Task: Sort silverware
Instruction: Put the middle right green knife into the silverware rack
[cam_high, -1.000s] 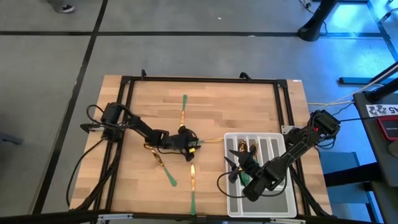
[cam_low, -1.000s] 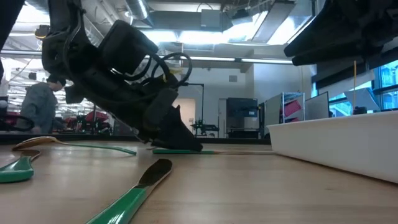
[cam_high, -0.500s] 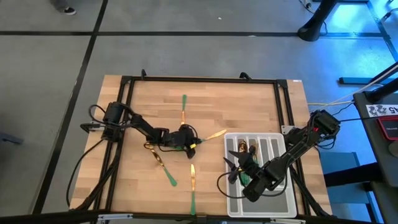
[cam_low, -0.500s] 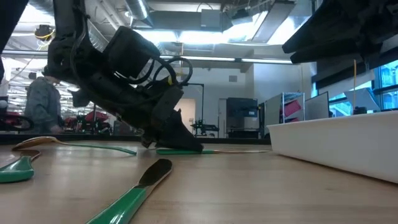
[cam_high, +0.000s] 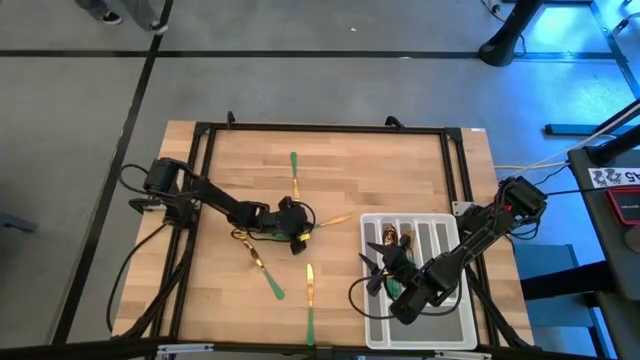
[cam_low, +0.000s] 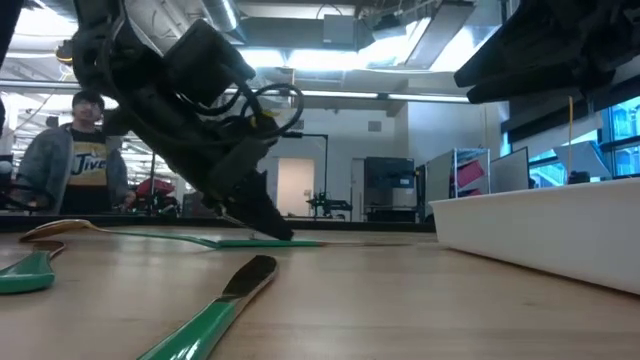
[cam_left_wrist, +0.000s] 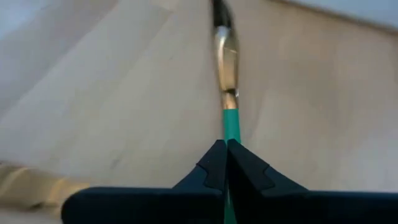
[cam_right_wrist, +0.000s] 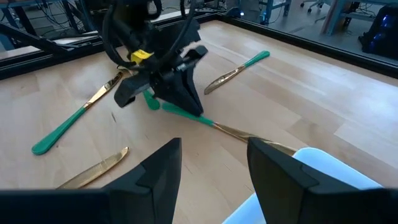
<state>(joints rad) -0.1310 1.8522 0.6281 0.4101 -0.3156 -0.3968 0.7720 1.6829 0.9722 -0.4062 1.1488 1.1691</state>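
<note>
The left tool (cam_high: 297, 228) sits near the middle of the bench (cam_high: 400, 170), just beside the tray (cam_high: 455, 325). It is pinched tight on the green handle of a knife (cam_high: 322, 222) (its gold head points toward the tray's near edge and stops just short of it). Another green piece (cam_high: 294, 172) lies beyond the left tool, with bare wood all around it. Two more pieces (cam_high: 309, 300) lie in front, near the bench's front edge. The right tool (cam_high: 375, 268) hangs over the tray's left side with its fingers (cam_right_wrist: 155, 177) partly open, holding nothing. More gold pieces (cam_high: 390, 239) rest in the tray's far slots.
</note>
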